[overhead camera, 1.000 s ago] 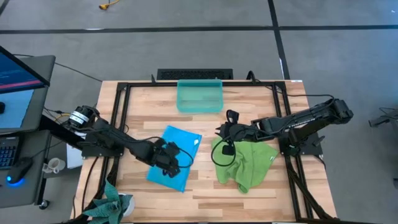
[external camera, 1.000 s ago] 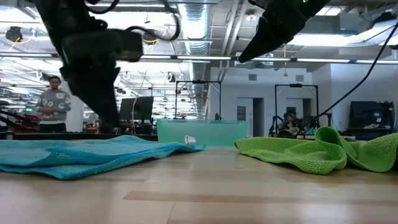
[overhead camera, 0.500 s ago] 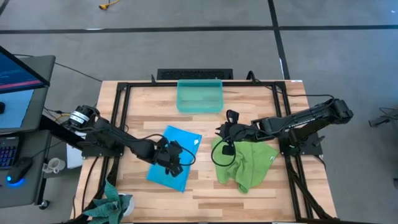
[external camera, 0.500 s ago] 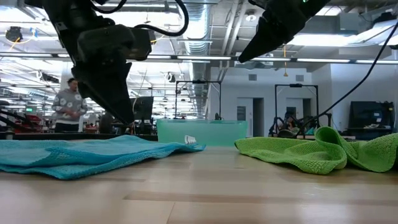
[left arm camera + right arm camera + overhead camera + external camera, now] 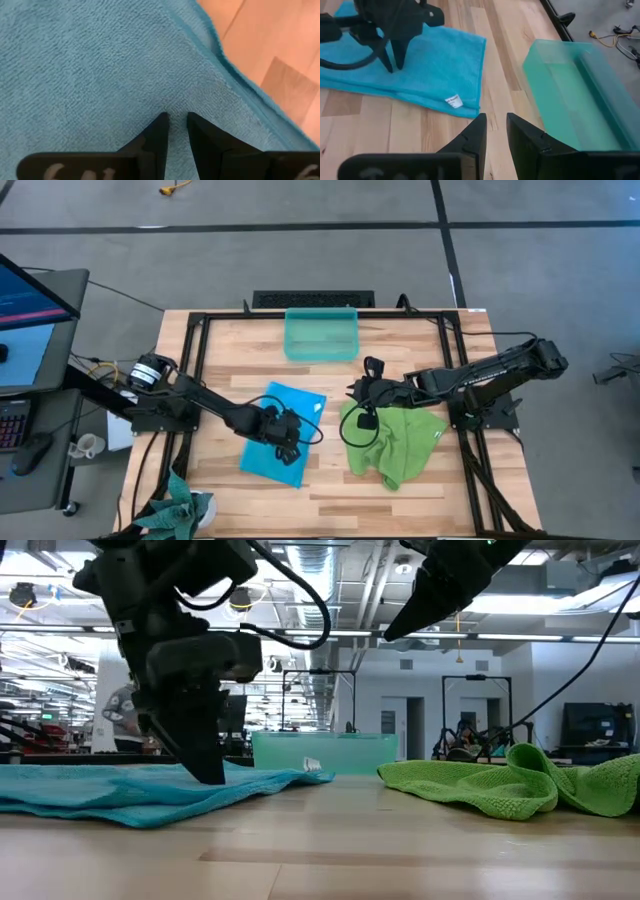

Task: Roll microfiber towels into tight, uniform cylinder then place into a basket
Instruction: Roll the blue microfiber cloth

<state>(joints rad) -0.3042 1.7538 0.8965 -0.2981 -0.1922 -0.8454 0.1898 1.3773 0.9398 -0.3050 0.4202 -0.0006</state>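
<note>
The sky-blue towel [image 5: 270, 420] lies spread flat on the table left of centre, its white label [image 5: 453, 102] at the far right corner. My left gripper [image 5: 291, 448] is slightly open, with its tips down on the towel's near right part. The lime-green towel [image 5: 400, 442] lies crumpled on the table right of centre. My right gripper [image 5: 358, 392] is slightly open and empty, held above the table by the green towel's left edge. The teal basket [image 5: 320, 335] stands at the far middle of the table. My left gripper presses its slightly open fingertips [image 5: 162, 122] down on the blue towel's top face [image 5: 176, 107], a little inside its right edge [image 5: 235, 70]. The fingers come from above, slanting from the table's left. The towel lies flat on the table under them [image 5: 215, 778].
A black frame [image 5: 195, 370] runs along the table's sides and far edge. A plant [image 5: 180, 505] stands at the near left corner. A person [image 5: 120, 715] shows in the room behind. Bare wood [image 5: 330, 480] lies between the two towels and along the near edge.
My left gripper has gone toward the table's right edge and down onto the blue towel. The towel has slid a little toward the right with it, still flat.
</note>
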